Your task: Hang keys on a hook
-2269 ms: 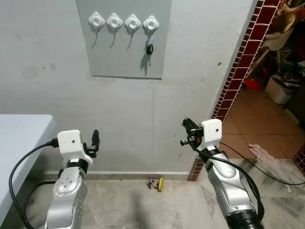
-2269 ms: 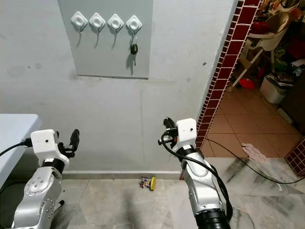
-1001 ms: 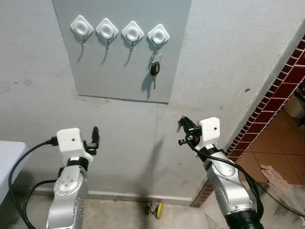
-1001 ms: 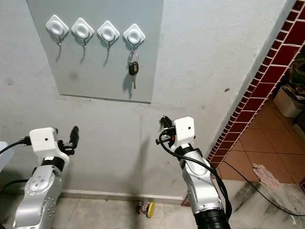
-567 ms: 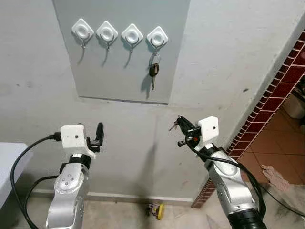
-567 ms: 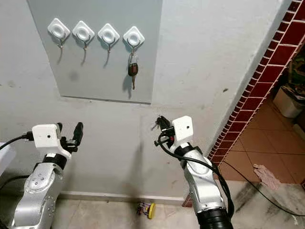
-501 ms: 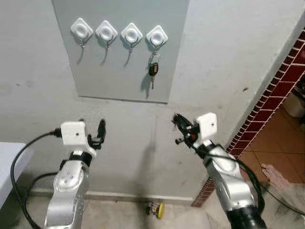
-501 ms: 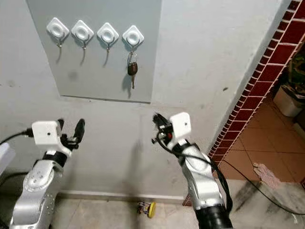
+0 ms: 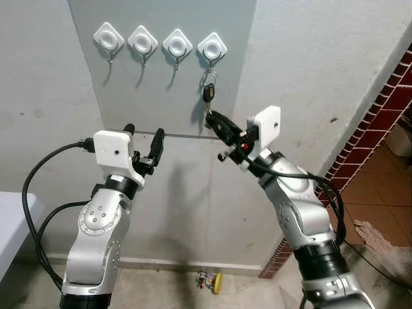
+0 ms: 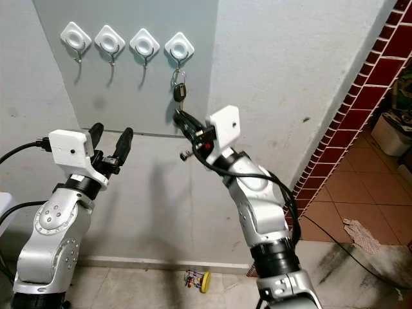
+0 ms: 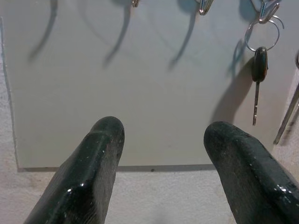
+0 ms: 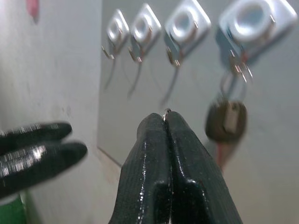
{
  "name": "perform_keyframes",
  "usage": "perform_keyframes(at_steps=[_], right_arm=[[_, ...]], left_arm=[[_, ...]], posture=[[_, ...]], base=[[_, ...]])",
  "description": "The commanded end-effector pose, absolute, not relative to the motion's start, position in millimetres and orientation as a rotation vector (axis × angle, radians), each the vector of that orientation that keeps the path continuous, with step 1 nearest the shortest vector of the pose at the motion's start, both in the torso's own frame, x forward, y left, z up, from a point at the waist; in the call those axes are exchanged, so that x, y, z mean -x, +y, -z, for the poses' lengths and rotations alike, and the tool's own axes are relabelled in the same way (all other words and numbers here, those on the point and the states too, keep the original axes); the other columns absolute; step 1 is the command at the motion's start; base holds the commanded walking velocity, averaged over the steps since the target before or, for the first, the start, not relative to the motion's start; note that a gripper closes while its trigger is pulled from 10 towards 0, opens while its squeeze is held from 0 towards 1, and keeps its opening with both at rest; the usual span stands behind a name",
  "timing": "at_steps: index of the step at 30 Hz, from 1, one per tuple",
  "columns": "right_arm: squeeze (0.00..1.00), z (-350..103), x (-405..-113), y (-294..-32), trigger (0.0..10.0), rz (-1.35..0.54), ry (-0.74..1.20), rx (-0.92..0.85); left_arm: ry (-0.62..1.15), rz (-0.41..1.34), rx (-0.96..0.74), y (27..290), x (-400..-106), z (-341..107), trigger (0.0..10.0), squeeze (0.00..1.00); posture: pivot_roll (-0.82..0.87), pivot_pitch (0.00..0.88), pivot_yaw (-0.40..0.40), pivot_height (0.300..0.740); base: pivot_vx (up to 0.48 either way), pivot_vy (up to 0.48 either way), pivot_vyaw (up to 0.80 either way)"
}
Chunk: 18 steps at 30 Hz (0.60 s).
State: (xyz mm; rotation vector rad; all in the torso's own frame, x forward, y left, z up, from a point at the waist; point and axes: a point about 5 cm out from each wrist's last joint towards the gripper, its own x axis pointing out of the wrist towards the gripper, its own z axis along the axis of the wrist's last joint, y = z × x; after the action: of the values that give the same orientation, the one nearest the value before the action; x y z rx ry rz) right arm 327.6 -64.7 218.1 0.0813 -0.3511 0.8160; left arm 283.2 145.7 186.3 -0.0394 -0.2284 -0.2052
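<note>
A grey panel on the wall carries a row of white hooks. A black key on a ring hangs from the rightmost hook. My right gripper is raised just below that key, close to the panel. It is shut, and a small metal key ring pokes out at its fingertips; whatever hangs from the ring is hidden. My left gripper is open and empty in front of the panel's lower edge, under the middle hooks. Its wrist view also catches the hung key.
A red brick pillar runs down the right side, with a tiled floor beyond it. A white table corner sits at the left. A small yellow object lies on the floor by the wall.
Both arms have risen. The right gripper swung up and to the left to just under the hung key. The left gripper lifted to the panel's lower edge.
</note>
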Motion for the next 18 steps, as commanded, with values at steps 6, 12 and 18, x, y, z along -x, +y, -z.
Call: perform_keyframes(at_steps=[6, 12, 18], right_arm=[[0.0, -235, -336, -57, 10.0, -0.851, -0.379, -0.13], [0.0, -241, -340, -51, 10.0, -0.865, -0.389, -0.145], [0.0, -248, -349, -45, 10.0, -0.87, -0.372, -0.239]], left_arm=[[-0.245, 0.216, 0.049, 143, -282, -195, 10.0, 0.0], [-0.255, 0.218, 0.034, 142, -281, -198, 10.0, 0.0], [-0.248, 0.22, 0.035, 141, -280, -198, 10.0, 0.0]], posture=[[-0.05, 0.004, -0.036, 0.74], [-0.05, 0.007, -0.04, 0.74], [-0.05, 0.006, -0.043, 0.74]], base=[[0.0, 0.0, 0.0], [0.0, 0.0, 0.0], [0.0, 0.0, 0.0]])
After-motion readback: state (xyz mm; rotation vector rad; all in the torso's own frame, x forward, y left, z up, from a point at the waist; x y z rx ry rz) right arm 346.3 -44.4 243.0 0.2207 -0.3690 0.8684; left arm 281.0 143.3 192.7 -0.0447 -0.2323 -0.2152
